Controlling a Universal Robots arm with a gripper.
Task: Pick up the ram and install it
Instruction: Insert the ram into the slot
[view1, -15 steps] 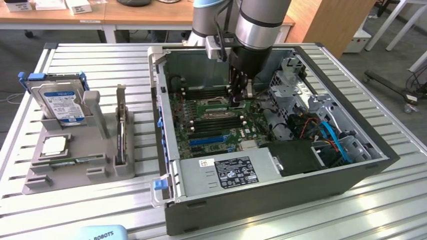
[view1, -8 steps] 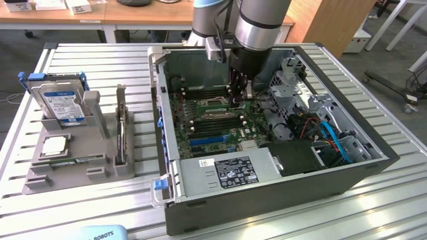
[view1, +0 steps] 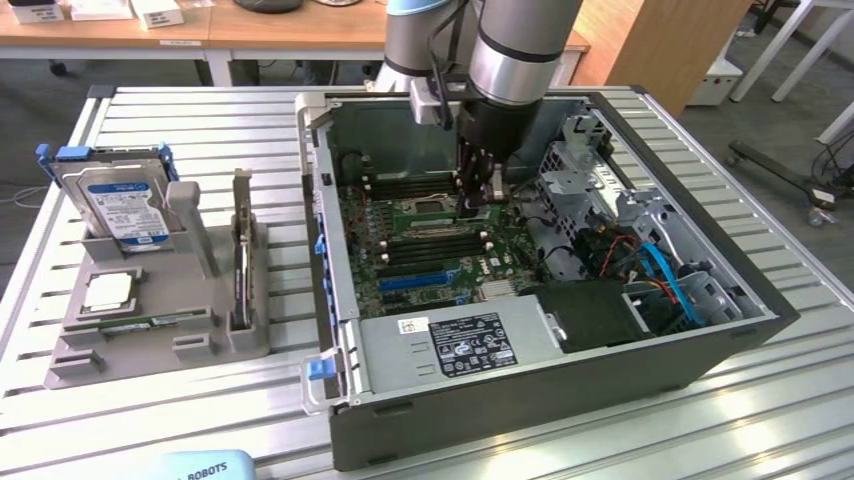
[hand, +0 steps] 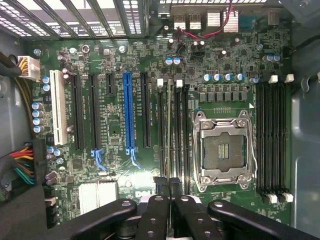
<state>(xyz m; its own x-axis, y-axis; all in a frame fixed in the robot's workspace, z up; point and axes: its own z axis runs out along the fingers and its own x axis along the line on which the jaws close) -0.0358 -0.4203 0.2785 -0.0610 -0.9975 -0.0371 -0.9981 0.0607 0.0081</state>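
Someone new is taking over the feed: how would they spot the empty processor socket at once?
Find the open computer case on the slatted table, then the green motherboard inside. The processor socket lies between two banks of long black memory slots; it alone is square, with a silver metal frame.

An open dark grey metal computer case (view1: 534, 420) surrounds the gripper (view1: 477, 208). Directly beneath it lies a green motherboard (hand: 115, 125). The board's square silver processor socket (hand: 225, 150) sits just beside the gripper, and its long blue expansion slot (hand: 128, 112) farther off. Well away stands a grey plastic parts holder (view1: 80, 368) with a silver hard drive (view1: 127, 210).
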